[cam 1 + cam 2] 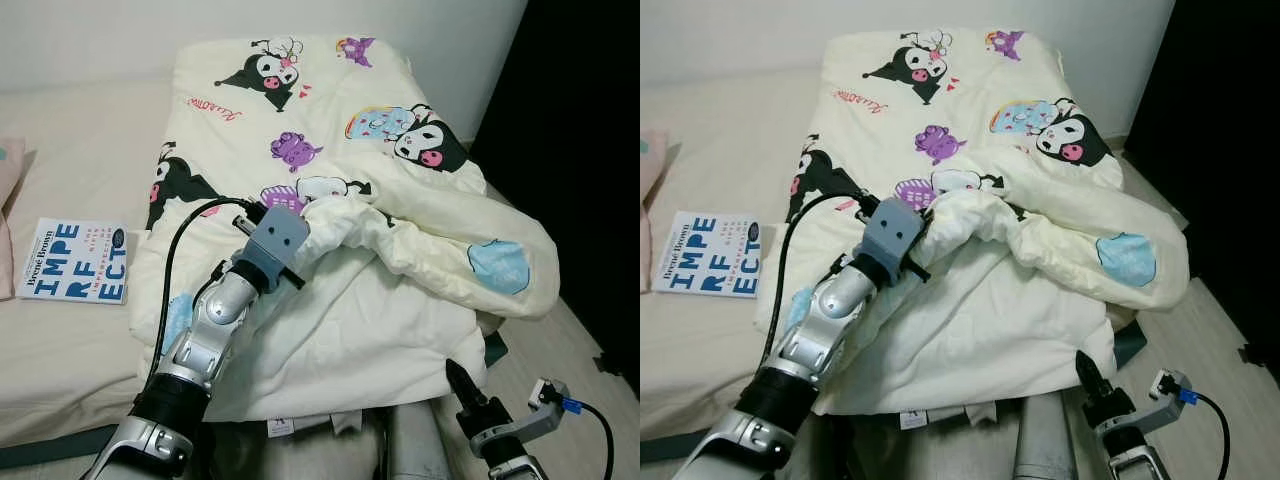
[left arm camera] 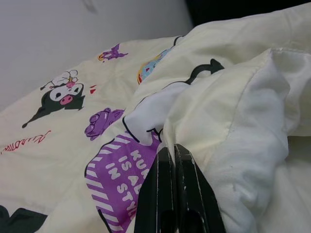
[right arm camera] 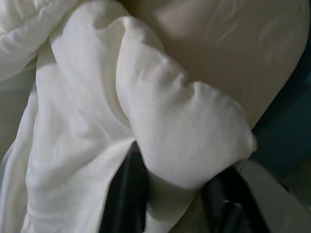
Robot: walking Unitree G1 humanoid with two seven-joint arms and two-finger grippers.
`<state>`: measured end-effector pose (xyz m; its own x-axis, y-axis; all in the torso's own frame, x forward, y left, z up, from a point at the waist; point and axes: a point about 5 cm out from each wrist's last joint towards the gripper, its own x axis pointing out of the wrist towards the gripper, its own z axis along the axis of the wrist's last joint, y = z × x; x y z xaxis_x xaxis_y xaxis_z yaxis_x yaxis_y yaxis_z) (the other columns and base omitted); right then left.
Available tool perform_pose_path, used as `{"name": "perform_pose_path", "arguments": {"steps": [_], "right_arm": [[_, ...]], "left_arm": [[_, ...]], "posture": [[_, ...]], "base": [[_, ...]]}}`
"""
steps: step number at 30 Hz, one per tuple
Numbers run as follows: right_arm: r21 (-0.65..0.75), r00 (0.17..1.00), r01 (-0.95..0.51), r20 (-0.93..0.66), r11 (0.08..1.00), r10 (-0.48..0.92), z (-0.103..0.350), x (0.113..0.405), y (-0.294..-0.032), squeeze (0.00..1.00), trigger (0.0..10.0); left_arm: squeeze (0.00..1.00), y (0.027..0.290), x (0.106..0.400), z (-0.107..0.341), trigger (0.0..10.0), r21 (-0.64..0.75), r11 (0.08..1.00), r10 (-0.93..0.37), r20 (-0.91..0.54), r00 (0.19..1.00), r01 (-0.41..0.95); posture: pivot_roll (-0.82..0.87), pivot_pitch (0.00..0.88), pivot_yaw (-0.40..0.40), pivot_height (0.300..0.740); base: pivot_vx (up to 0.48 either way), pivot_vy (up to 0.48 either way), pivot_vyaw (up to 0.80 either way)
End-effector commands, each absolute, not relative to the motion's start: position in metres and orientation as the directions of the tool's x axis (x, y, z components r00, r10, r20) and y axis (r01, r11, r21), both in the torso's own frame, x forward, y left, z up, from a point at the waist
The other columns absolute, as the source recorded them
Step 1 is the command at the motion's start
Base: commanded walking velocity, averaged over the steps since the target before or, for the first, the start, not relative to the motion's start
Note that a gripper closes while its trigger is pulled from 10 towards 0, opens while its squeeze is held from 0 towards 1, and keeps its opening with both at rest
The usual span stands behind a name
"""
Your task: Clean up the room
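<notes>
A cream comforter (image 1: pixel 330 130) printed with cartoon figures lies bunched on the bed, its right side folded back over itself. My left gripper (image 2: pixel 173 148) reaches out over the comforter's middle and is shut on the edge of that fold, beside a purple print (image 2: pixel 114 167). My right gripper (image 3: pixel 177 162) is low at the bed's near right corner. It is open, and a plump corner of the comforter (image 3: pixel 184 126) sits between its two black fingers (image 3: pixel 124 194).
A white book with blue letters (image 1: pixel 75 260) lies on the bare beige mattress (image 1: pixel 80 130) to the left. A pink pillow edge (image 1: pixel 8 200) shows at the far left. A white wall stands behind, and wooden floor (image 1: pixel 585 340) runs along the right.
</notes>
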<state>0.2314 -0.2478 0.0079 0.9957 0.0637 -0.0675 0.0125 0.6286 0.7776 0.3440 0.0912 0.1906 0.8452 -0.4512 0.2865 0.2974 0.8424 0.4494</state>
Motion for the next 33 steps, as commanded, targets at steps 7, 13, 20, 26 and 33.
{"name": "perform_pose_path", "arguments": {"steps": [7,13,20,26,33], "right_arm": [[0.637,0.988,0.151,-0.114,0.756,-0.101,0.025,0.241,-0.274,0.0,0.0],[0.478,0.917,0.393,-0.143,0.785,-0.372,0.062,0.236,-0.311,0.0,0.0],[0.331,0.819,0.566,-0.123,0.755,-0.56,0.095,0.222,-0.341,0.0,0.0],[0.183,0.692,0.716,-0.062,0.673,-0.719,0.134,0.206,-0.364,0.0,0.0],[0.024,0.53,0.848,-0.055,0.53,-0.846,0.155,0.18,-0.374,0.0,0.0]], "left_arm": [[0.0,0.098,0.346,0.193,10.0,0.485,0.831,-0.442,0.28,0.852,0.272],[0.0,0.119,0.35,0.195,10.0,0.489,0.849,-0.375,0.295,0.879,0.198],[0.0,0.138,0.351,0.197,10.0,0.486,0.864,-0.309,0.308,0.9,0.13],[0.0,0.153,0.347,0.19,10.0,0.493,0.865,-0.267,0.294,0.918,0.093],[0.0,0.167,0.34,0.179,10.0,0.502,0.862,-0.232,0.269,0.935,0.069]], "posture": [[-0.14,0.249,0.043,0.471],[-0.16,0.244,0.025,0.471],[-0.18,0.239,0.011,0.471],[-0.2,0.238,-0.005,0.471],[-0.21,0.242,-0.023,0.471]], "base": [[0.0,0.0,0.0],[0.0,0.0,0.0],[0.0,0.0,0.0],[0.0,0.0,0.0],[0.0,0.0,0.0]]}}
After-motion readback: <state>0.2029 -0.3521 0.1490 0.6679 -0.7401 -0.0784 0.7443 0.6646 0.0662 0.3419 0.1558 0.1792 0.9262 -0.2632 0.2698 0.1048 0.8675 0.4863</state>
